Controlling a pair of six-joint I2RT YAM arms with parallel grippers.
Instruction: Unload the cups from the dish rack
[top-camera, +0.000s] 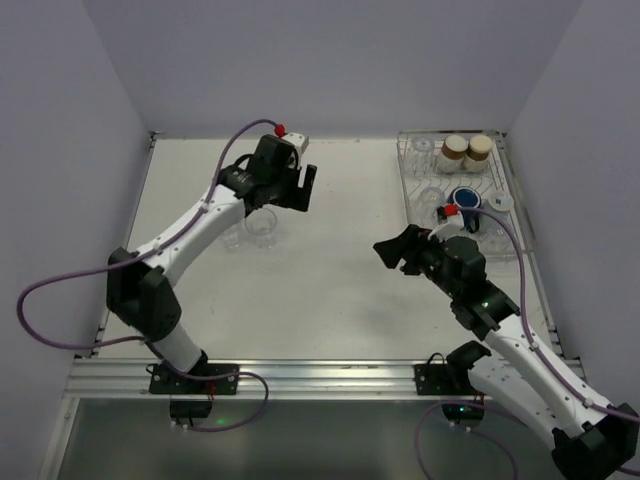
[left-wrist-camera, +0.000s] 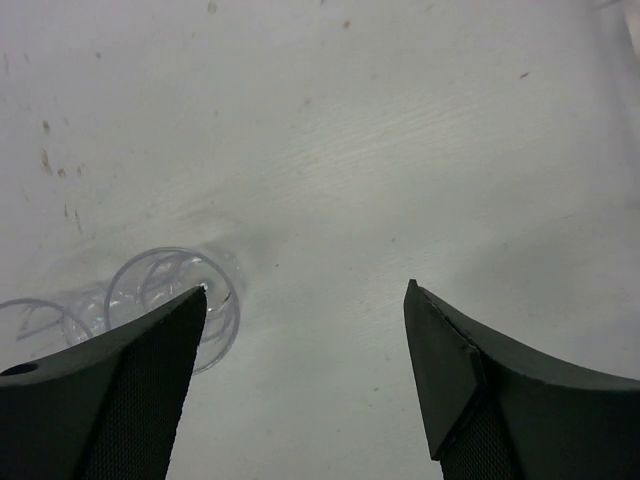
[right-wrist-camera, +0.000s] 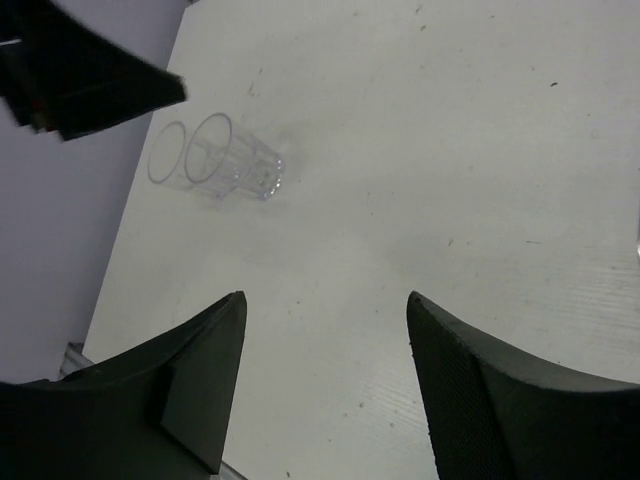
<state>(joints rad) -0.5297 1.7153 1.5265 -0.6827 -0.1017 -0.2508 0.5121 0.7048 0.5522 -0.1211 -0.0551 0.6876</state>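
Observation:
The silver wire dish rack (top-camera: 514, 190) stands at the back right. In it are two cream cups with brown bands (top-camera: 455, 150) (top-camera: 479, 148), a dark blue mug (top-camera: 465, 198) and some clear glass tumblers (top-camera: 432, 195). Two clear tumblers (top-camera: 262, 228) (top-camera: 233, 237) stand on the table at the left; they also show in the left wrist view (left-wrist-camera: 170, 300) and the right wrist view (right-wrist-camera: 235, 160). My left gripper (top-camera: 305, 188) (left-wrist-camera: 305, 300) is open and empty, above and just right of them. My right gripper (top-camera: 395, 250) (right-wrist-camera: 325, 300) is open and empty, left of the rack over bare table.
The white table has walls on the left, back and right. A metal rail runs along the near edge by the arm bases. The left arm's gripper (right-wrist-camera: 80, 70) shows at the top left of the right wrist view.

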